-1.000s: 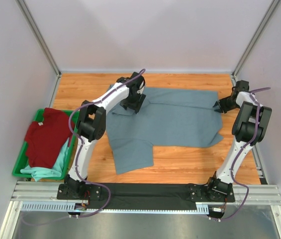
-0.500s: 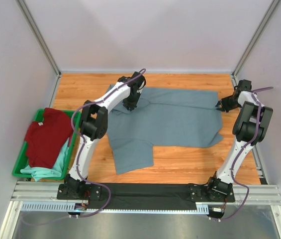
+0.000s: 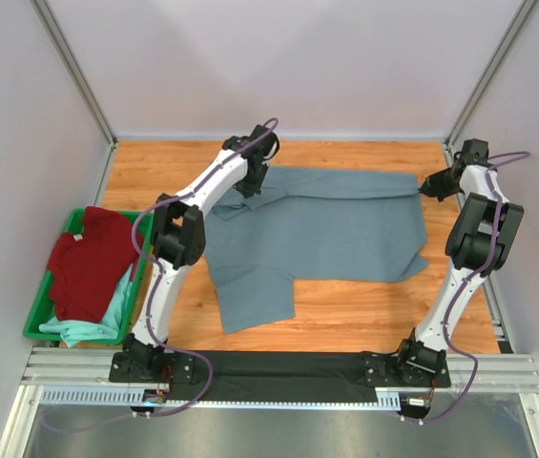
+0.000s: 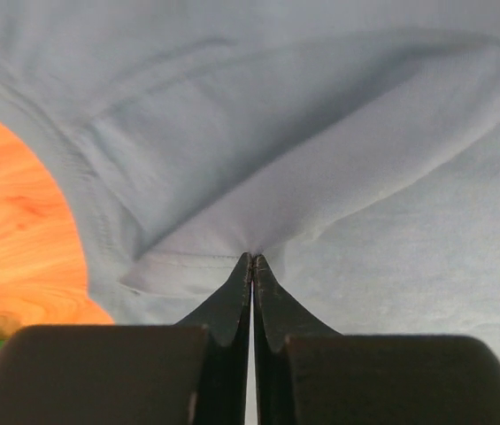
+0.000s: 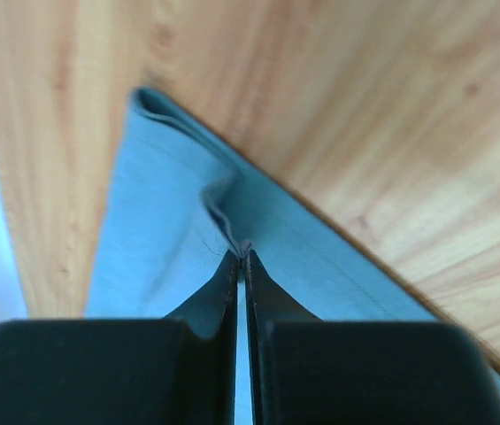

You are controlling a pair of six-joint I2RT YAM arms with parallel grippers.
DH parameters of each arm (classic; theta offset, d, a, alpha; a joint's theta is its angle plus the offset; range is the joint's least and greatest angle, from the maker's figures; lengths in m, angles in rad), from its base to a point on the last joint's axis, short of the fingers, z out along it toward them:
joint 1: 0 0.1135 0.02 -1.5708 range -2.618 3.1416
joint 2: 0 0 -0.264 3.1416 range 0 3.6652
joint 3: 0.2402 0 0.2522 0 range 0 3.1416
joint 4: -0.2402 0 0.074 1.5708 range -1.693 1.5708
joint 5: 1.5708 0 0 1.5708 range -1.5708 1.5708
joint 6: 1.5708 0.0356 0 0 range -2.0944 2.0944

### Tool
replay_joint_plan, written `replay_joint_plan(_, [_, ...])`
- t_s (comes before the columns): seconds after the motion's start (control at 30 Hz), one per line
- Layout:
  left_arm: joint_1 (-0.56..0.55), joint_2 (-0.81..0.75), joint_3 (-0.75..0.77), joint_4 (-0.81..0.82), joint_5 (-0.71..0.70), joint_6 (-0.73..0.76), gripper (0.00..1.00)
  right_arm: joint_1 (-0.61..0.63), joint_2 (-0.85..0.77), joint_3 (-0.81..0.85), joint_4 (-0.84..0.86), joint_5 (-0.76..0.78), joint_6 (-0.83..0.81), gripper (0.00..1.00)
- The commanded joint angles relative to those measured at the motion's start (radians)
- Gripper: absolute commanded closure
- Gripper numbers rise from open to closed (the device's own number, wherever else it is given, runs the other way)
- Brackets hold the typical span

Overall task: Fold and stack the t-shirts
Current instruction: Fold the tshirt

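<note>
The slate grey-blue t-shirt (image 3: 331,229) lies spread across the wooden table, one sleeve pointing toward the near edge. My left gripper (image 3: 253,181) is shut on a pinch of its fabric (image 4: 251,252) at the far left, by the neck. At the far right corner of the shirt my right gripper (image 3: 430,187) is shut on a raised fold of the cloth (image 5: 241,246). A dark red t-shirt (image 3: 86,258) lies over a mint-green t-shirt (image 3: 97,326) in the bin on the left.
The green plastic bin (image 3: 32,324) stands at the table's left edge. Aluminium posts (image 3: 76,76) and white walls close in the table on three sides. Bare wood (image 3: 355,310) shows between the shirt and the arm bases.
Both grippers have closed on the grey-blue shirt. The left one slid toward the far edge at the collar, and the right one moved to the far right corner, pulling that corner out.
</note>
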Motion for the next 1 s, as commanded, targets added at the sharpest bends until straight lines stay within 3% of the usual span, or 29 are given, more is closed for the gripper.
replay_joint_plan(0.0, [0.032, -0.075, 0.076, 0.014, -0.067, 0.03, 1.0, 0.001, -0.005, 0.06, 0.07, -0.015, -0.009, 1.0])
replay_joint_plan(0.13, [0.06, -0.097, 0.091, 0.121, -0.073, 0.069, 1.0, 0.007, 0.029, 0.056, 0.242, -0.07, 0.041, 1.0])
replay_joint_plan(0.33, [0.095, -0.046, 0.203, 0.229, -0.103, 0.149, 1.0, 0.018, 0.11, 0.173, 0.417, -0.13, 0.103, 1.0])
replay_joint_plan(0.47, [0.096, -0.11, 0.059, 0.509, -0.123, 0.255, 1.0, 0.036, 0.185, 0.255, 0.497, -0.145, 0.127, 1.0])
replay_joint_plan(0.67, [0.098, -0.095, 0.053, 0.698, -0.126, 0.385, 1.0, 0.048, 0.219, 0.301, 0.655, -0.149, 0.173, 1.0])
replay_joint_plan(0.97, [0.109, -0.024, 0.097, 0.786, -0.068, 0.559, 1.0, 0.048, 0.25, 0.35, 0.681, -0.152, 0.163, 1.0])
